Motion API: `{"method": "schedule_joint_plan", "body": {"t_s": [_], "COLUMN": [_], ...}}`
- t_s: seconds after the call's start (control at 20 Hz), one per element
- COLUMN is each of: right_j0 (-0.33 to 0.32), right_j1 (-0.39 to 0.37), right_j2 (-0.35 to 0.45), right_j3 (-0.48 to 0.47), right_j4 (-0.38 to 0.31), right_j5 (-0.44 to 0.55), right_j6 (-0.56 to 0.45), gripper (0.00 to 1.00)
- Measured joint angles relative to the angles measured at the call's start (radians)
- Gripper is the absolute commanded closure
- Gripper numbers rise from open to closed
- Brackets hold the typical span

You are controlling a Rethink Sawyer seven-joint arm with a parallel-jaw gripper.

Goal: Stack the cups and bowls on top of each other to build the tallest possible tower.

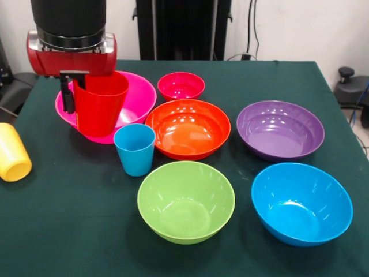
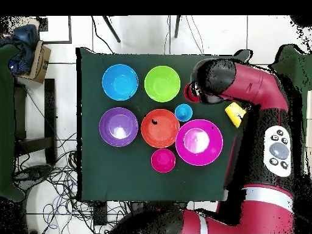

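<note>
My gripper (image 1: 74, 101) is shut on the rim of the red cup (image 1: 99, 107) and holds it upright in the air, in front of the large hot pink bowl (image 1: 138, 95). One black finger (image 1: 68, 97) shows outside the cup's wall. The light blue cup (image 1: 134, 149) stands upright on the table just below and right of it. The orange bowl (image 1: 187, 128), small pink-red bowl (image 1: 180, 85), purple bowl (image 1: 279, 130), lime green bowl (image 1: 185, 201) and blue bowl (image 1: 301, 202) each sit alone on the cloth. In the overhead view the arm covers most of the red cup (image 2: 189, 92).
A yellow cup (image 1: 11, 153) lies on its side at the table's left edge; it also shows in the overhead view (image 2: 234, 113), beside the arm. The table (image 1: 69, 231) is covered in dark green cloth.
</note>
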Motion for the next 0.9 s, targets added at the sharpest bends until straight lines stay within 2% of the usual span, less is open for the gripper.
{"method": "schedule_joint_plan", "body": {"t_s": [0.5, 0.9], "right_j0": [0.014, 0.029], "right_j1": [0.008, 0.067], "right_j2": [0.0, 0.0], "right_j3": [0.003, -0.056], "right_j4": [0.0, 0.005], "right_j5": [0.0, 0.0], "right_j6": [0.0, 0.0], "gripper": [1.0, 1.0]}}
